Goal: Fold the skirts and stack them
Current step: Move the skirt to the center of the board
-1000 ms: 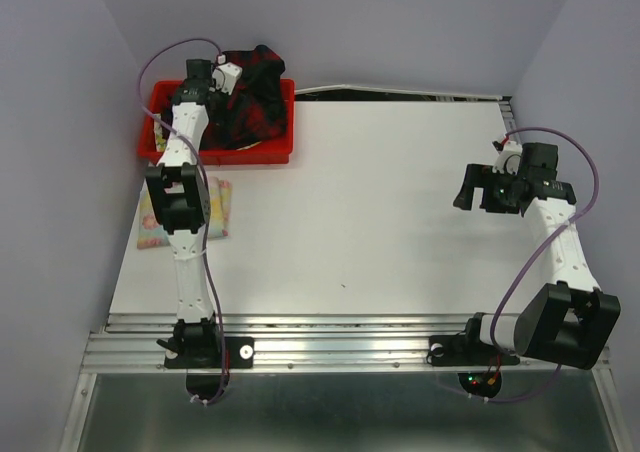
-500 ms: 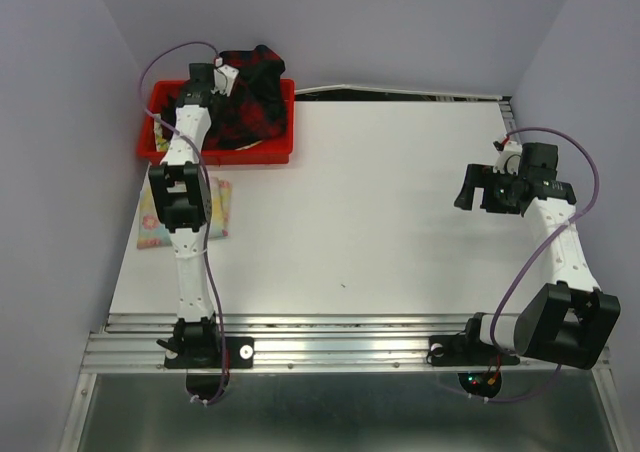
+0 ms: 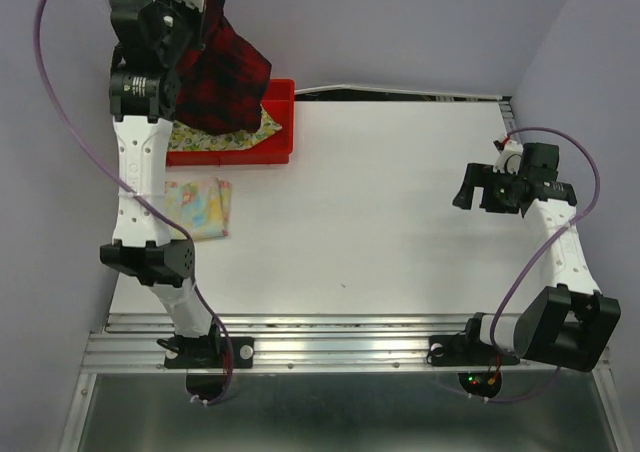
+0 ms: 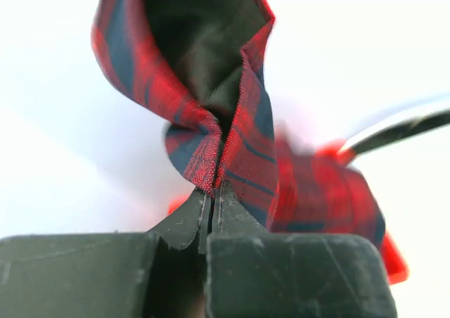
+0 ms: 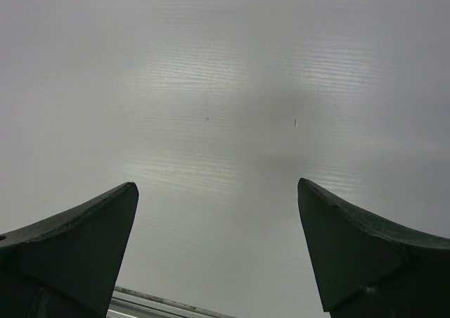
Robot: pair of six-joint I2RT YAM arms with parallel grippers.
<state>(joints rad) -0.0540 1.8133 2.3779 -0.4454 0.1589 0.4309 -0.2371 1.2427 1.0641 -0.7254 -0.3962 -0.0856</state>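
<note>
The left gripper [image 4: 213, 193] is pinched tight on a fold of the red-and-black plaid skirt [image 3: 225, 72], high above the red bin [image 3: 284, 122] at the far left corner of the table [image 3: 400, 222]; the cloth hangs down from the jaws with its lower part over the bin; whether it touches anything below cannot be told; in the bin lies the white lemon-print skirt [image 3: 235, 140], partly hidden behind the plaid one; the pastel floral skirt [image 3: 200, 210] lies folded on the table just in front of the bin; the right gripper [image 5: 216, 186] hovers over bare table at the right side, jaws spread wide, holding nothing.
</note>
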